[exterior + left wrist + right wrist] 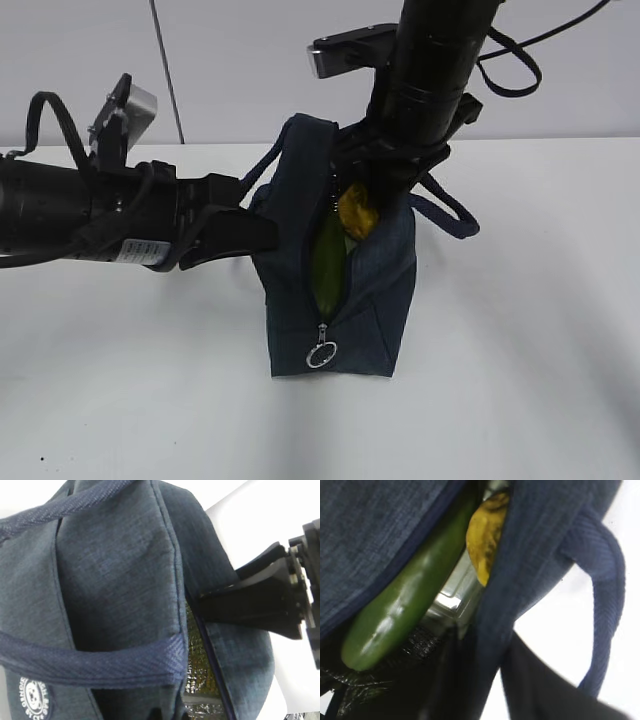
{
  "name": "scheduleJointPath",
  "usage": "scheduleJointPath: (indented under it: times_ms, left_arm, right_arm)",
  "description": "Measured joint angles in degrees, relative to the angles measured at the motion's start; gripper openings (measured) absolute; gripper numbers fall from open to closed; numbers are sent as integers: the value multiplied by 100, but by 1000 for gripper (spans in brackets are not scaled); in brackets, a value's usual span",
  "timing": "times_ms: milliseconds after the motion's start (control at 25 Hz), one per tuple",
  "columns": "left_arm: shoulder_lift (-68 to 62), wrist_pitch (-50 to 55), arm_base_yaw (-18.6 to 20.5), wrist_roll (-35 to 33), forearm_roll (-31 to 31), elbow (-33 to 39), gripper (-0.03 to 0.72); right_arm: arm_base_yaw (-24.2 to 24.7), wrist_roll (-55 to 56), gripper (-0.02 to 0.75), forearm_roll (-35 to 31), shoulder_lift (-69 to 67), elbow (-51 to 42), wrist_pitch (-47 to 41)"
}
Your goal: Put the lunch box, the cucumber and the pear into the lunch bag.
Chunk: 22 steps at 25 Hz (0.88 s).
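The navy lunch bag [375, 300] stands mid-table with its top zipper open and the ring pull [321, 354] at the near end. Inside lie the green cucumber [327, 262] and the yellow pear [357, 210]. The right wrist view shows the cucumber [405, 605], the pear [482, 535] and, under them, a corner of the clear lunch box [454, 599]. My left gripper [262, 232] is shut on the bag's left rim [172, 714]. My right gripper [378, 192] comes from above and is opening at the right rim [485, 640], one finger inside, one outside.
The white table [520, 380] surrounds the bag. The bag's loop handles hang at the far left [275, 160] and at the right [455, 212]. The silver lining [200, 670] shows in the opening, with my right gripper's black body [260, 602] beside it.
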<state>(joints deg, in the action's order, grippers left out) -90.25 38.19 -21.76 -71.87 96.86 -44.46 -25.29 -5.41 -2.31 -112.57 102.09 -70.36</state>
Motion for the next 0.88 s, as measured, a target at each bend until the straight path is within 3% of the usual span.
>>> scheduleJointPath:
  times_ms: [200,280,680,880]
  left_arm:
    - [0,0,0,0,11,0,10]
    - [0,0,0,0,21,0,18]
    - [0,92,0,-4,22,0,65]
    - [0,109,0,-4,-25,0,141]
  right_arm:
    - [0,-44,530,8,0,0,28]
    - [0,-44,585,8,0,0,28]
    - [0,-44,557,8,0,0,-5]
    - [0,-44,554,8,294,0,-5]
